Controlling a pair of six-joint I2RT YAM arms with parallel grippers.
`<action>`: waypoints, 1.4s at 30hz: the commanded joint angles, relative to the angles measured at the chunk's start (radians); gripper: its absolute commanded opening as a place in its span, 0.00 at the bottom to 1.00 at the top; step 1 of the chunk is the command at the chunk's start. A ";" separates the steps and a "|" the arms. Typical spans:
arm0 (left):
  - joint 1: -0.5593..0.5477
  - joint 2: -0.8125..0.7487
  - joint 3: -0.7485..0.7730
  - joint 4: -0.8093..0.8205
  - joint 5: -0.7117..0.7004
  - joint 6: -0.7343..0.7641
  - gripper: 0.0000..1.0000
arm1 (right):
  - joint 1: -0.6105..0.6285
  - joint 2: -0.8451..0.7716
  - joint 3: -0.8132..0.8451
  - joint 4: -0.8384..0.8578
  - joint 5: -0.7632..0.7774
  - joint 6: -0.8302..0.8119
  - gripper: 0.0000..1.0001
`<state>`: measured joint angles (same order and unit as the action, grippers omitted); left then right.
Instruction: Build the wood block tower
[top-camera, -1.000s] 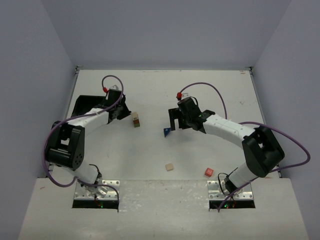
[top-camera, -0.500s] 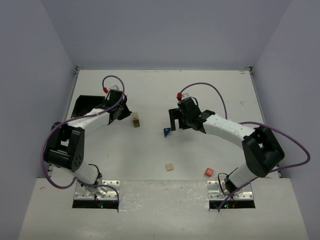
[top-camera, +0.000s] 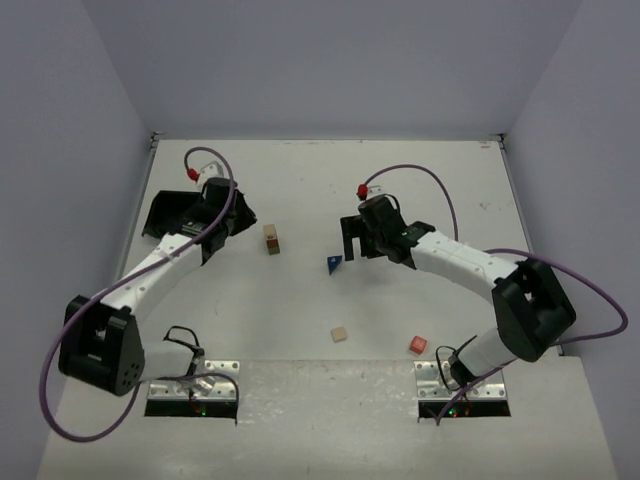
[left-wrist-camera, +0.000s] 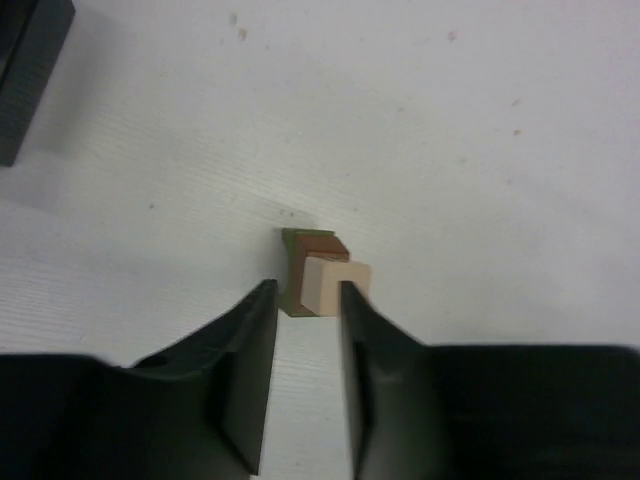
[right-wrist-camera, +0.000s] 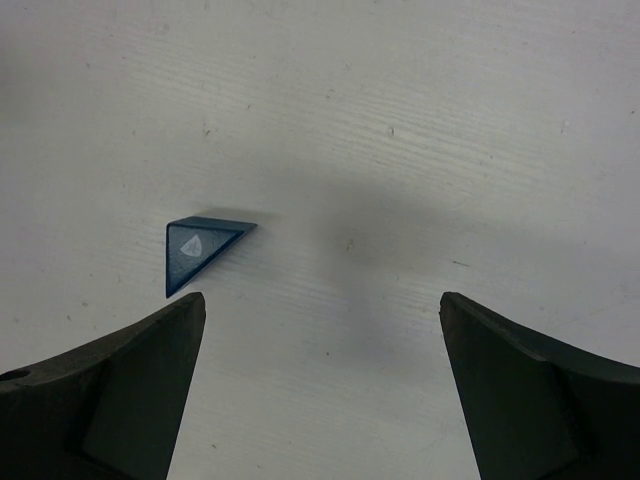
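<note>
Stretches the left gripper (left-wrist-camera: 305, 290) toward the far-left corner of the table (top-camera: 400, 180), jaws barely parted; hangs the right gripper (right-wrist-camera: 320, 300) mid-table, jaws spread wide.

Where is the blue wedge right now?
In the top view, the blue wedge lies on the table near its middle, close by the open right gripper and right of the small block stack.

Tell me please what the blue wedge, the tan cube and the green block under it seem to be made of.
Blue wedge: likely wood with matte blue paint; dull even faces, a pale triangle mark on one.
Tan cube: looks like bare, unpainted wood, pale and matte; grain too blurred to see.
Green block: likely wood painted matte olive, no shine.
</note>
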<state>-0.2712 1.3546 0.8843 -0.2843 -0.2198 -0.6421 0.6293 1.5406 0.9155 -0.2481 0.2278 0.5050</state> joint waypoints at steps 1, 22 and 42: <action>-0.034 -0.209 -0.022 0.020 -0.081 -0.009 0.38 | -0.007 -0.110 -0.028 0.016 0.059 0.021 0.99; -0.036 -0.508 -0.127 0.058 -0.138 0.016 1.00 | -0.007 -0.582 -0.322 -0.179 0.309 0.241 0.99; -0.034 -0.472 -0.159 0.091 -0.135 0.055 1.00 | 0.363 -0.273 -0.129 -0.217 -0.004 0.075 0.99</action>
<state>-0.3054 0.8968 0.7307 -0.2150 -0.3211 -0.5996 0.9228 1.1662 0.6963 -0.4789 0.1923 0.5737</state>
